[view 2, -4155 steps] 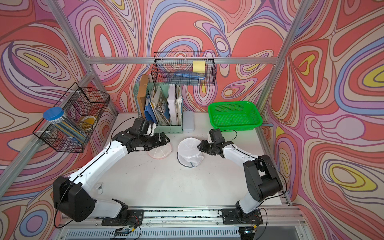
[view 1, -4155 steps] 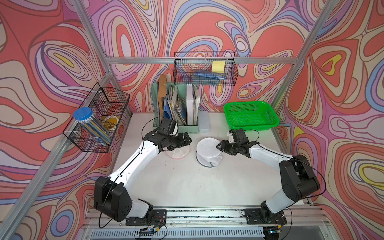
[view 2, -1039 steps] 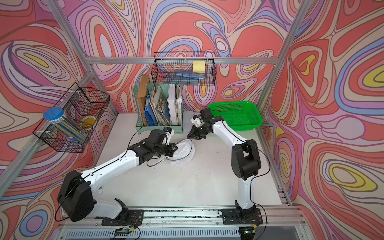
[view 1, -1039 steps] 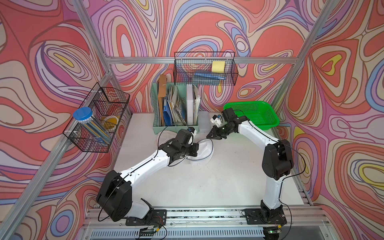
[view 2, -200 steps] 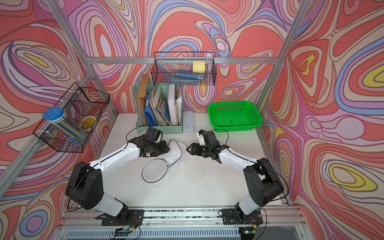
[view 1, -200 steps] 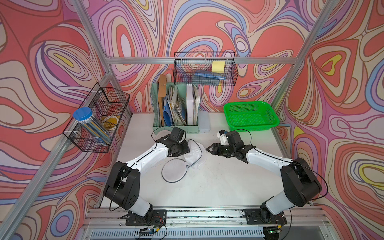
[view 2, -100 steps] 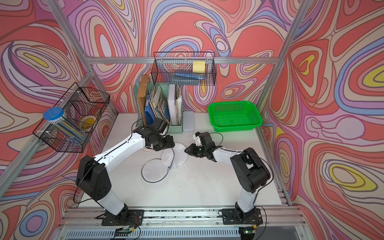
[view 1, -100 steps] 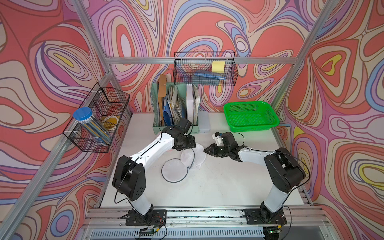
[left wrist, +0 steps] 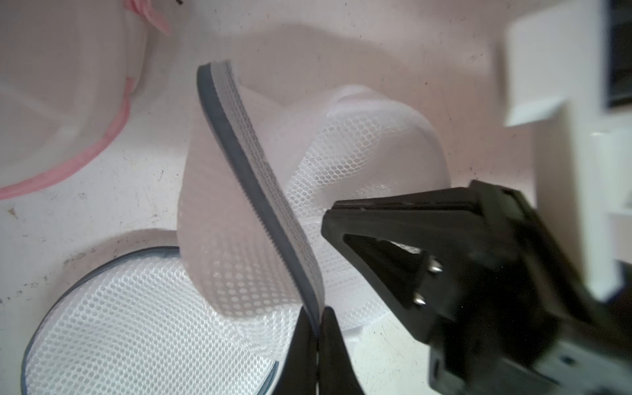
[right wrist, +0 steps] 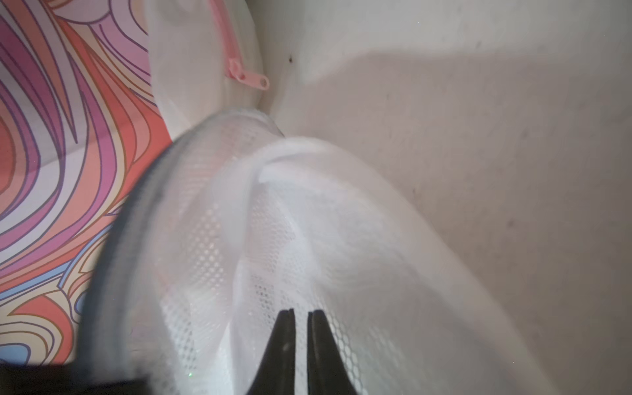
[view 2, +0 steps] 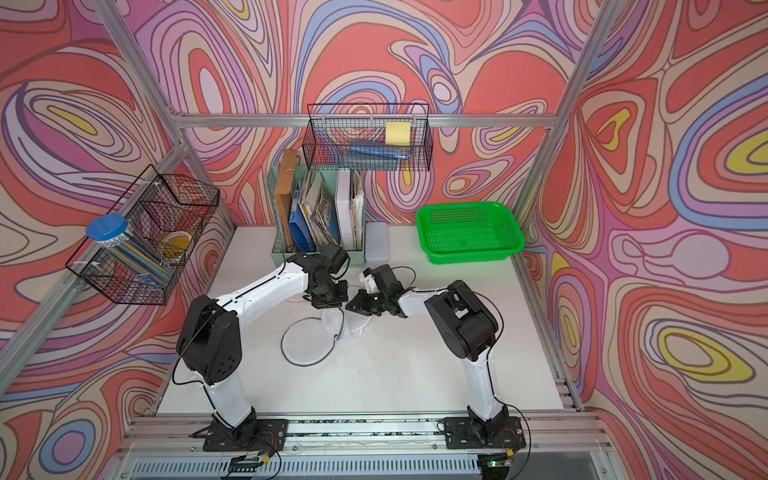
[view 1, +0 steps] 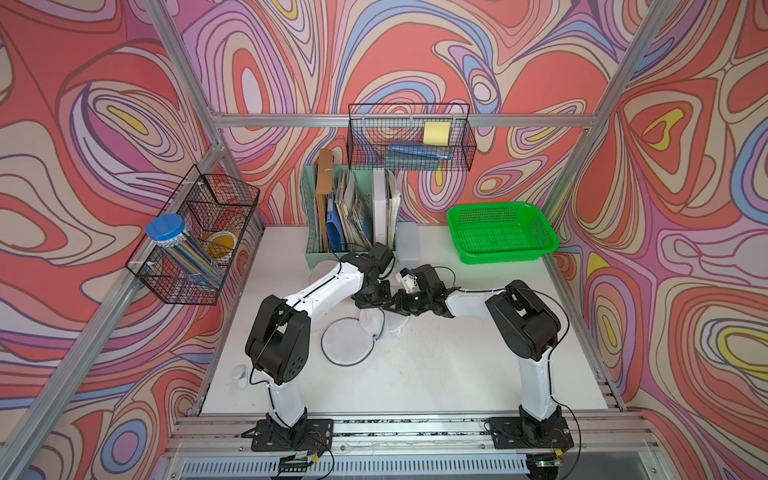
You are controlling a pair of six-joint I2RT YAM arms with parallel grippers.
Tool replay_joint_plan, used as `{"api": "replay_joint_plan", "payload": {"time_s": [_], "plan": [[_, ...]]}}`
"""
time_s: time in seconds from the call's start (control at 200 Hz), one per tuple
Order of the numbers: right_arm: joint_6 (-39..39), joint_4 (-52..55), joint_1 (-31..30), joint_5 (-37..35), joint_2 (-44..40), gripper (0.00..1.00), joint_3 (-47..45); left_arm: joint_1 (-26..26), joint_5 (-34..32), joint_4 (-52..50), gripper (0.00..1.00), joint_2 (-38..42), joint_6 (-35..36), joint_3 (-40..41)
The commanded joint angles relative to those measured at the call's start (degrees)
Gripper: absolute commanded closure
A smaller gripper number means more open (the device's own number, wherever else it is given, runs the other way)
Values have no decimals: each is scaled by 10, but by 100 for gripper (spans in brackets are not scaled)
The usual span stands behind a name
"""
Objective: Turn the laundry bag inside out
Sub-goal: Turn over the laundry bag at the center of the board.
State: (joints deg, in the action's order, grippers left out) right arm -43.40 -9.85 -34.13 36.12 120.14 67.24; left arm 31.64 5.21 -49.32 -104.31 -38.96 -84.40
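Pinching one laundry bag, one set of jaws clamped, the other still closing

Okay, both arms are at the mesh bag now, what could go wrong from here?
1. The left gripper pinches only the thin grey rim of the bag; a pull may slip it free.
2. The right gripper is still closing on the mesh, so it might slip off.
3. The grippers sit very close and could collide.

White table with mesh laundry bag, green basket, file organizer.
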Motion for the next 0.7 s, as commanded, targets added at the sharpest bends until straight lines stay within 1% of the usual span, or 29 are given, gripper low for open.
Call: {"api": "replay_joint_plan", "payload": {"time_s": [0.0, 0.095, 0.13, 0.24, 0.33, 0.52, 0.581, 0.696], "plan": [[-11, -2, -7, 19, 26, 91, 31, 7, 10, -12, 100, 17, -8, -29], [-6, 22, -14, 18, 48, 92, 47, 11, 32, -4, 100, 16, -23, -50], [-4, 33, -15, 13, 57, 94, 50, 13, 45, 0, 100, 15, -30, -58], [20, 97, -17, -11, 76, 95, 67, 20, 76, 14, 100, 10, -47, -86], [19, 102, -17, -17, 80, 96, 62, 28, 96, 20, 100, 0, -59, -117], [22, 123, -18, -18, 98, 96, 69, 46, 108, 22, 100, -27, -58, -170], [24, 124, -18, -18, 99, 96, 67, 51, 100, 10, 100, -34, -54, -185], [26, 125, -18, -21, 93, 95, 66, 51, 93, 9, 100, -31, -52, -167]]}}
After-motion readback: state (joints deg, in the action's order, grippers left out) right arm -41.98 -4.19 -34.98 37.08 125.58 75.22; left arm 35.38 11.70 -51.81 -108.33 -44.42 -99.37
